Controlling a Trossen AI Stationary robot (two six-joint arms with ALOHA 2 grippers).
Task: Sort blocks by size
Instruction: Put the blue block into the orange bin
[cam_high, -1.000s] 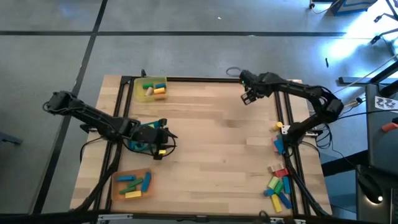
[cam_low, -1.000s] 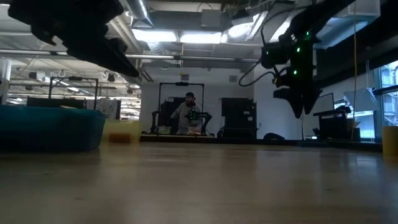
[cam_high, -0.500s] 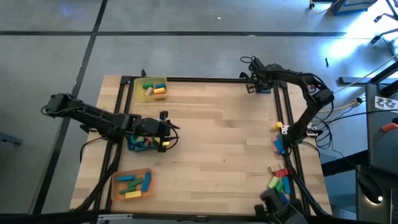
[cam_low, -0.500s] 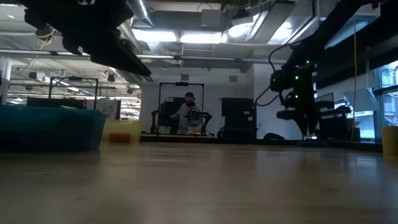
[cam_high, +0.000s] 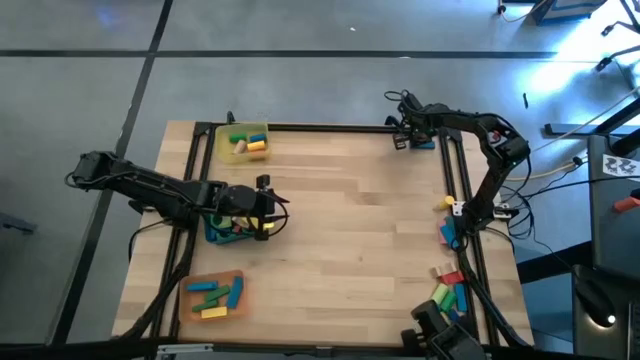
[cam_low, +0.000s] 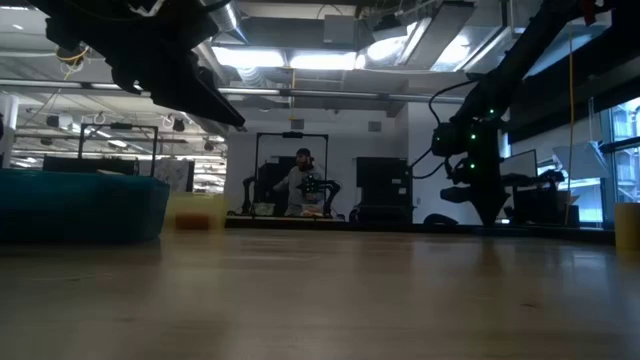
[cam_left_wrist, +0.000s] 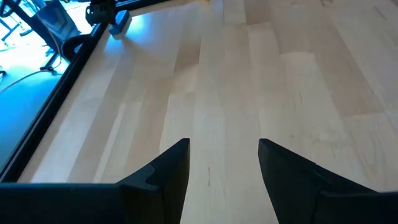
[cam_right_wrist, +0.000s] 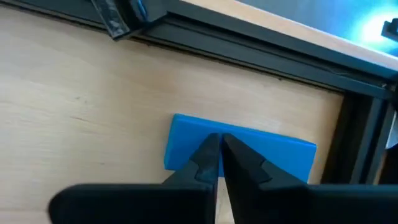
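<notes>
A blue block (cam_right_wrist: 239, 149) lies at the table's (cam_high: 350, 230) far right corner, where the right gripper (cam_right_wrist: 219, 152) has just dropped, jaws pressed together above it, not yet grabbing.

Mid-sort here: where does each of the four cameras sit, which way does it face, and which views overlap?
High: overhead, straight down on the table; both arms show.
Low: at tabletop height, level across into the room; both arms hang in from above.
Left wrist: on the left arm, looking past the open left pincer across bare wood.
Right wrist: on the right arm, over the shut right pincer at a blue block.
Shared: high and low both show the teal tray.
</notes>
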